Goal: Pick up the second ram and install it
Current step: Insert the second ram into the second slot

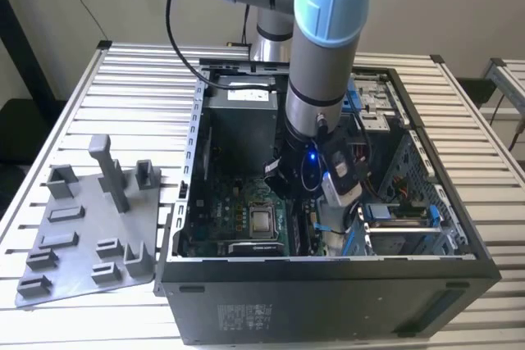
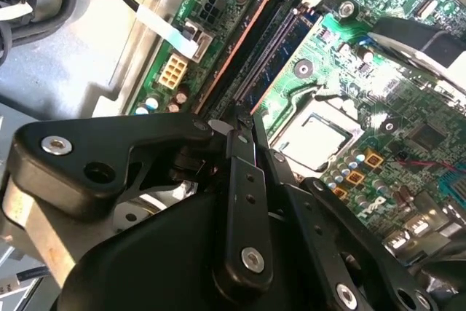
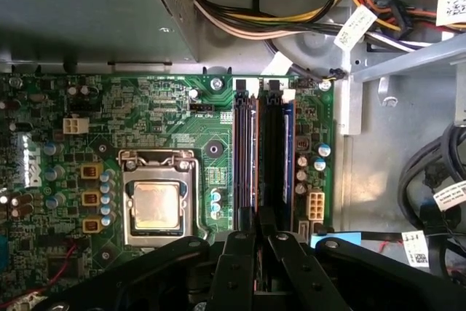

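A grey and pale-blue robot arm (image 1: 320, 55) reaches down into an open black computer case (image 1: 328, 284) that lies on its side on a slatted metal bench (image 1: 123, 79). On the bench toward the exterior view's left sits a grey plastic holder tray (image 1: 90, 227) with upright posts and small slots.

Inside the case the gripper (image 3: 256, 227) hangs low over the green motherboard (image 3: 175, 114), directly above the row of long memory slots (image 3: 251, 151). Its black fingers (image 3: 244, 260) are pressed close together, their tips meeting over the slots; I cannot tell whether anything thin is pinched between them.

In the first wrist view a bluish stick, the second ram (image 3: 288, 151), stands seated in the slot nearest the edge of the board, beside dark slots and brownish ones. In the second wrist view a different bluish ram (image 2: 280, 52) runs along its slot just beyond the fingertips (image 2: 242, 118).

The square silver processor socket (image 3: 155, 205) lies near the slots, and bundled coloured cables (image 3: 291, 23) cross the case floor behind the board.
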Controlling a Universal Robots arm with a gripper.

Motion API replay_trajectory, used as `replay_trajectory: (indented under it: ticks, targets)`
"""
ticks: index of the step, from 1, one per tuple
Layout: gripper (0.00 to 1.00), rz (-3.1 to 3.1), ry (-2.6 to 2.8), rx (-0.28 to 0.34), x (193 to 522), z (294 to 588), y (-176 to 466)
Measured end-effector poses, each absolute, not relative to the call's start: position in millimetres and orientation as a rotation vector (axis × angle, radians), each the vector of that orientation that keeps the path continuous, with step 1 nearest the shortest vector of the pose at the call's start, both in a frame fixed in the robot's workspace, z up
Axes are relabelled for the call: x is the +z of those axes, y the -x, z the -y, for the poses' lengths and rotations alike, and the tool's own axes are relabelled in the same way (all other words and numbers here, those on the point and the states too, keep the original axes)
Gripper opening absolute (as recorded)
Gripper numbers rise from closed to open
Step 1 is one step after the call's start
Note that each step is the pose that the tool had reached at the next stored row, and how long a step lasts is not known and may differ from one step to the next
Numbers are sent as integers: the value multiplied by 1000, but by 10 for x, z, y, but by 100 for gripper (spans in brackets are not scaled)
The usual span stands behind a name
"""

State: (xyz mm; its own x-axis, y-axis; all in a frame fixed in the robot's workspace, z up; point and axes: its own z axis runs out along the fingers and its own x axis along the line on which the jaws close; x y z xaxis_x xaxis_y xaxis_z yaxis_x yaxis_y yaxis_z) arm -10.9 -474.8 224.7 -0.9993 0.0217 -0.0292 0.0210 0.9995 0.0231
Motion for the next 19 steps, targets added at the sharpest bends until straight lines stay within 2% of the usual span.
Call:
replay_trajectory:
  ticks: [19]
  targets:
    - [14,-3112,-25,36,2202,4727,110]
